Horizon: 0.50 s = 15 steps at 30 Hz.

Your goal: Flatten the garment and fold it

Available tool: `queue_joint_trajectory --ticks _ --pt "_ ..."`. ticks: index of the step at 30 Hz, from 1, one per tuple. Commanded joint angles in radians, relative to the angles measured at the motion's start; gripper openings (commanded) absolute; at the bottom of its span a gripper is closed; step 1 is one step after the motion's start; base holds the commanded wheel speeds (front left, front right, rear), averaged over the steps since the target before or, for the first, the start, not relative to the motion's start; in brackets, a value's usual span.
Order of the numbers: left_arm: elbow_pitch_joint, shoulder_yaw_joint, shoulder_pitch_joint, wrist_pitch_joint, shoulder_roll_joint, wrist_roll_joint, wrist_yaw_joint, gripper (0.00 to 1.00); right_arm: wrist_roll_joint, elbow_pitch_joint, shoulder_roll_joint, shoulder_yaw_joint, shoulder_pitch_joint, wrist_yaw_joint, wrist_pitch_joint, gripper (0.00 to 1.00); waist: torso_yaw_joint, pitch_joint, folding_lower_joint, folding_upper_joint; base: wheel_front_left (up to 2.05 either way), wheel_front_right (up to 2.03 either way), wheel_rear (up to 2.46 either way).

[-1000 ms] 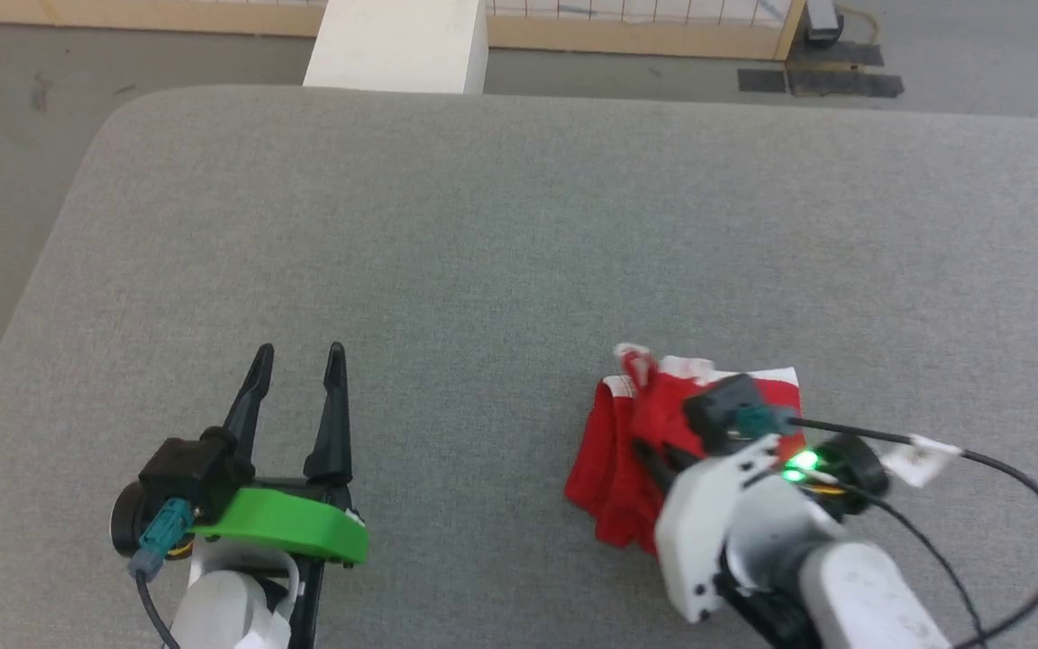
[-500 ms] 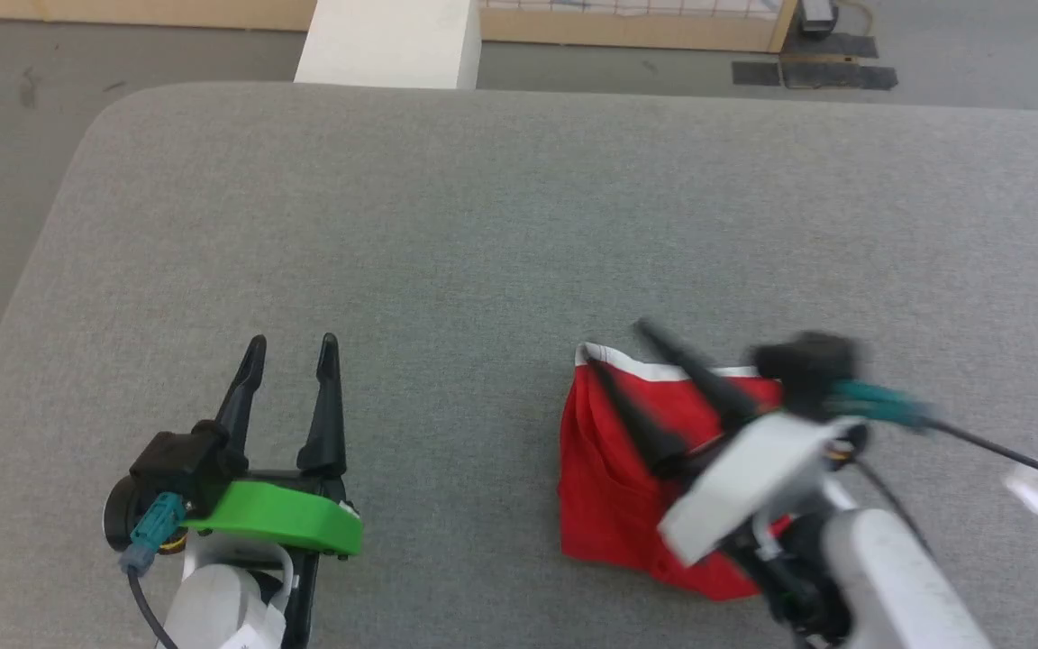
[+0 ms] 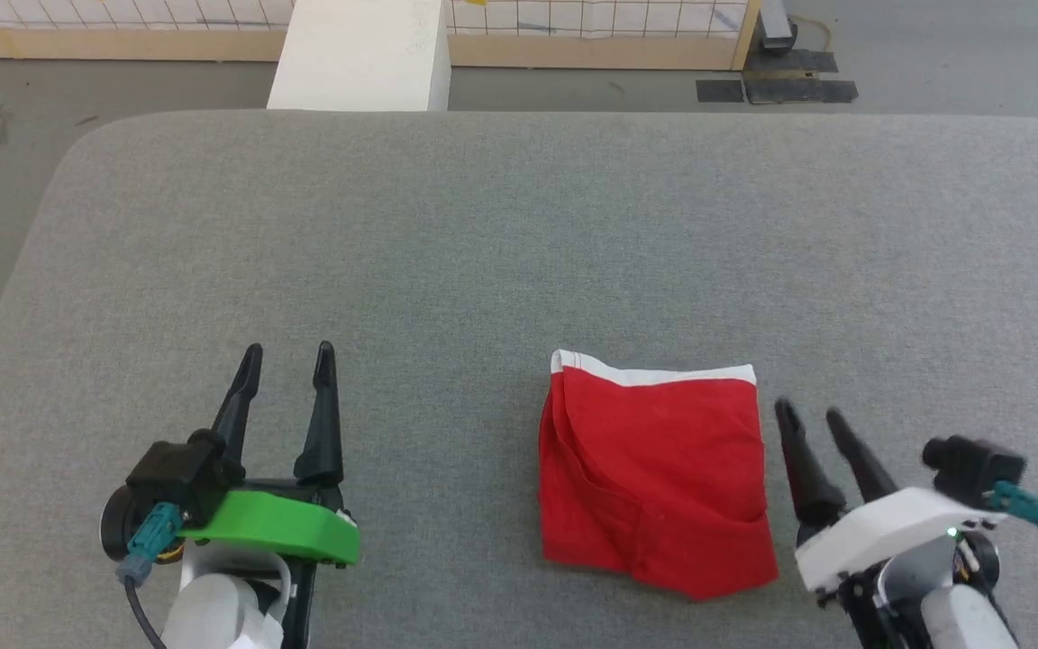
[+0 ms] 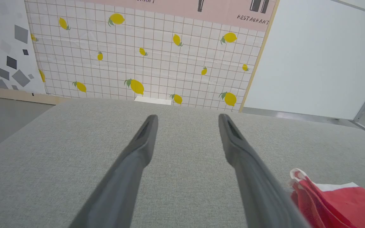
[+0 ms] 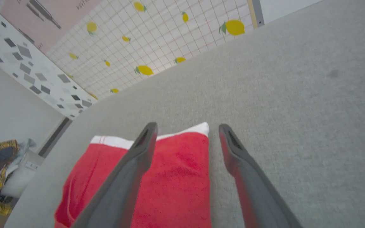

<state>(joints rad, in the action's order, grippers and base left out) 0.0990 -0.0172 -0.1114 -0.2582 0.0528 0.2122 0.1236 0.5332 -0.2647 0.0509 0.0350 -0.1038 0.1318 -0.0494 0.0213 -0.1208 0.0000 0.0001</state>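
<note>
Small soft-fabric shorts (image 3: 654, 469): solid red, with a white band along the far edge. Rounded fabric-covered surface (image 3: 483, 252): plain light grey, fine weave. Left tool (image 3: 289, 346): black, on a bright green housing (image 3: 276, 532). Right tool (image 3: 807, 408): black, on a white housing (image 3: 879, 532). Tiled wall panel (image 4: 138, 57): white grid, yellow lemons, green leaves.

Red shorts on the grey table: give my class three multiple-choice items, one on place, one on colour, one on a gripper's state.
1. Where on the grey table do the red shorts lie? A beside the right gripper B at its far edge C at its left corner
2. What colour is the band along their far edge? A black B white C yellow
3. How is the right gripper? A shut on the shorts B open C shut on nothing
Answers: 1 A, they lie just left of it; 2 B, the strip is white; 3 B, its fingers stand apart, holding nothing.
</note>
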Motion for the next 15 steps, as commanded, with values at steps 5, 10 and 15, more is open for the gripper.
queue_joint_trajectory --ticks 5,10,15 --pt "0.001 -0.008 0.002 -0.004 -0.003 -0.002 0.007 1.0 -0.058 -0.131 -0.001 0.013 -0.033 -0.001 0.078 1.0 -0.008 -0.008 0.0 -0.0001 0.0 0.0 0.0" --pt "0.005 -0.012 -0.001 -0.004 -0.003 -0.003 0.007 1.0 -0.073 -0.205 -0.001 0.059 -0.073 -0.001 0.155 1.0 -0.015 -0.015 0.0 -0.0001 0.0 0.0 0.0" --pt "0.009 -0.015 -0.003 -0.004 -0.003 -0.003 0.007 1.0 -0.125 -0.253 -0.001 0.09 -0.104 -0.001 0.245 0.2 -0.022 -0.014 0.0 -0.0001 0.0 0.0 0.0"
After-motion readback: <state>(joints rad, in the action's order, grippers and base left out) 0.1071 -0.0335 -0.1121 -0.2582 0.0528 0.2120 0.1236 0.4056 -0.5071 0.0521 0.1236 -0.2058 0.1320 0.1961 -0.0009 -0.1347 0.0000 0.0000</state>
